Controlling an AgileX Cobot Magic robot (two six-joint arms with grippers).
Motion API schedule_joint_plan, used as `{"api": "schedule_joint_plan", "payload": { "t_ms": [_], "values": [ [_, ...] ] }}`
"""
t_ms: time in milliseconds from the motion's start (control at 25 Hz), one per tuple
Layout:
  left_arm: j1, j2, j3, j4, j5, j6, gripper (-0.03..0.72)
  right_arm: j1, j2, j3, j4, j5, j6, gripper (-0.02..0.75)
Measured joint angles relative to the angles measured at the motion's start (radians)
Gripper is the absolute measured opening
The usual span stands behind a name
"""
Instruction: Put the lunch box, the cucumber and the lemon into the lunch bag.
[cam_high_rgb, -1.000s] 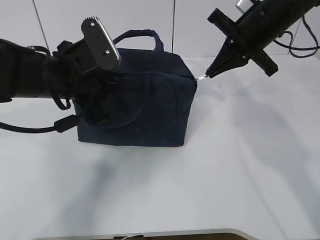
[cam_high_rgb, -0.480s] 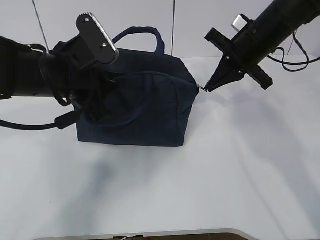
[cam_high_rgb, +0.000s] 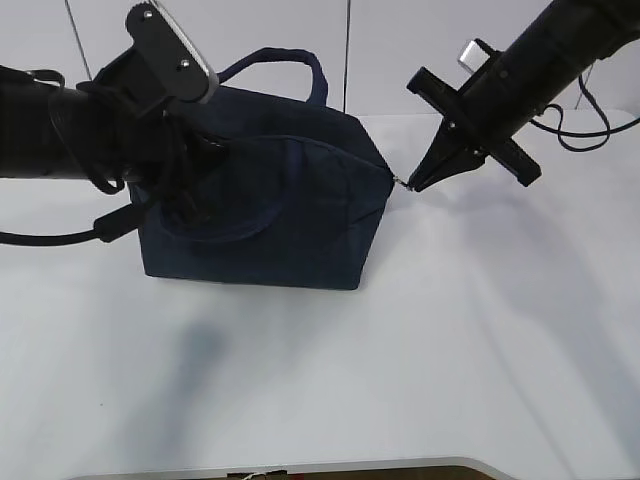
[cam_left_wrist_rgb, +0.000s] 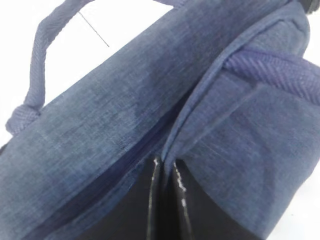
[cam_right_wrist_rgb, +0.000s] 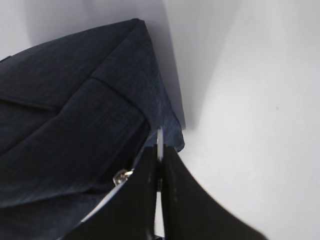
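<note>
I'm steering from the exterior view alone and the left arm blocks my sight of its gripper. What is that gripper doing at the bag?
Observer: The left gripper is shut, pinching a fold of fabric beside the zipper line on the lunch bag.
Operator: And what exactly does the right one hold?
Observer: The right gripper is shut on the silver ring pull at the bag's corner.
Operator: Is the zipper open there?
Observer: The right wrist view shows a metal slider just left of the fingers; I cannot tell how far the zipper is open.
</note>
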Motion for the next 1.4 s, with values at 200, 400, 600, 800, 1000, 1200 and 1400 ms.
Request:
{"api": "schedule_joint_plan", "payload": {
  "t_ms": [200, 400, 600, 800, 1000, 1200, 1400],
  "values": [
    [0.002, -0.006, 0.001, 0.000, 0.008, 0.000, -0.004, 0.000, 0.038, 0.000, 0.009, 0.000, -0.029, 0.005],
    [0.002, -0.009, 0.001, 0.000, 0.008, 0.001, -0.004, 0.000, 0.049, 0.000, -0.015, -0.011, -0.040, 0.005],
    [0.002, -0.011, 0.001, 0.000, 0.015, 0.001, -0.004, 0.000, 0.090, -0.002, -0.008, -0.013, -0.056, 0.005],
    [0.002, -0.012, 0.001, 0.000, 0.015, 0.001, -0.004, 0.000, 0.096, -0.002, -0.004, -0.030, -0.077, 0.005],
    [0.002, -0.012, 0.001, 0.000, 0.015, 0.001, -0.004, 0.000, 0.096, -0.002, -0.003, -0.032, -0.084, 0.005],
    [0.002, -0.012, 0.001, 0.000, 0.008, 0.001, -0.004, 0.000, 0.096, -0.020, 0.003, -0.011, -0.178, 0.027],
    [0.008, -0.019, 0.001, -0.005, 0.003, 0.001, -0.004, -0.004, 0.100, -0.085, -0.005, -0.007, -0.315, 0.249]
  ]
}}
